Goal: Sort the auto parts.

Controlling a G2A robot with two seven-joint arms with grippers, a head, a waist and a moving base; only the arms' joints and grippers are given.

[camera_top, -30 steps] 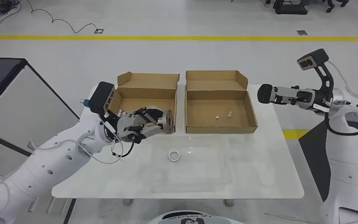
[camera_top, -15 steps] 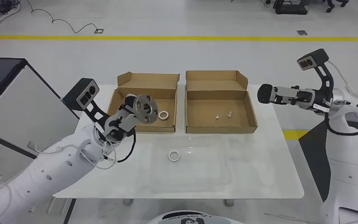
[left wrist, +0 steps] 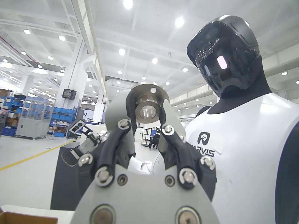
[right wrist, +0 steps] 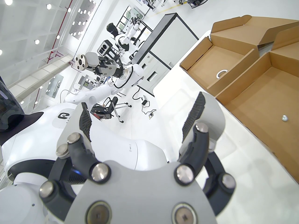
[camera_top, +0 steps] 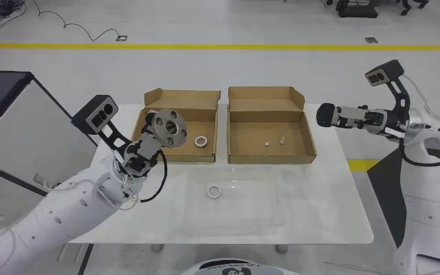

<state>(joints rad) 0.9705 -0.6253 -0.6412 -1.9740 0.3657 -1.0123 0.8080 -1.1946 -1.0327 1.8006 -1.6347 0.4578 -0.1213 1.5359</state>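
One flange [camera_top: 169,128]: holed face from above, bore [left wrist: 146,112] from left wrist

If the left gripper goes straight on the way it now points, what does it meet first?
Nothing, it seems: the left gripper, shut on the metal flange, points upward, away from the table; depth is unclear.

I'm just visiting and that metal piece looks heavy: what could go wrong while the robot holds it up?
The left gripper pinches the metal flange only by its narrow hub, high in the air; a slip could drop it onto the cardboard box or the white ring inside. Lowering the arm might catch the box's wall or knock the loose ring on the table.
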